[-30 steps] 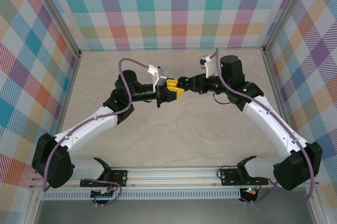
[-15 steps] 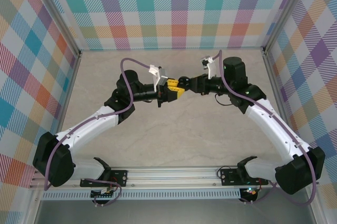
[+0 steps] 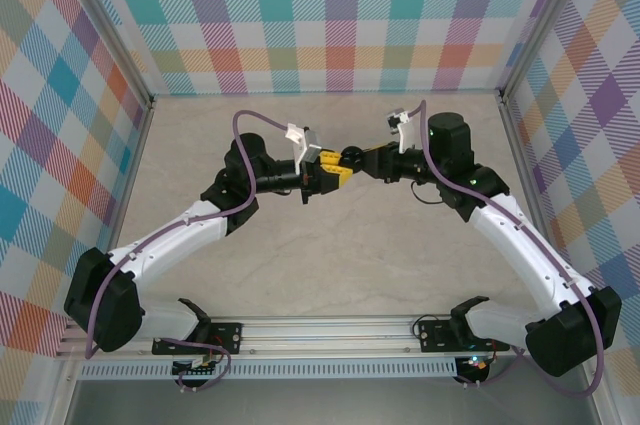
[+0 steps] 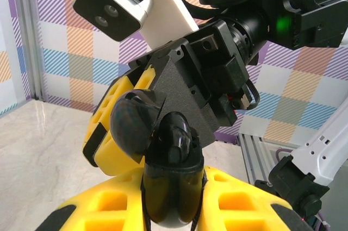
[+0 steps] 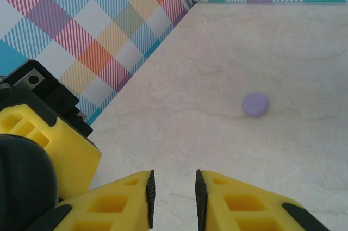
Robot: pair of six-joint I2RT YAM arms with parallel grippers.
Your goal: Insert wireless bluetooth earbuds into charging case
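Mid-table, head-on: my left gripper (image 3: 333,171), clamped on a black case (image 4: 171,187), sits just before my right gripper (image 5: 171,198). No way through. Beyond, bare table (image 5: 261,41); one lilac case (image 5: 255,104) lying well apart. Checked wall (image 5: 81,24) near.

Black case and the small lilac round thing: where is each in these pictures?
black case (image 4: 171,193), left wrist view, on its glossy lower shell.
lilac round thing (image 5: 255,104), right wrist view, on the middle of its top.

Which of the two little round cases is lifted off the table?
The black case, clamped in the left end effector; the lilac case lies flat on the tabletop.
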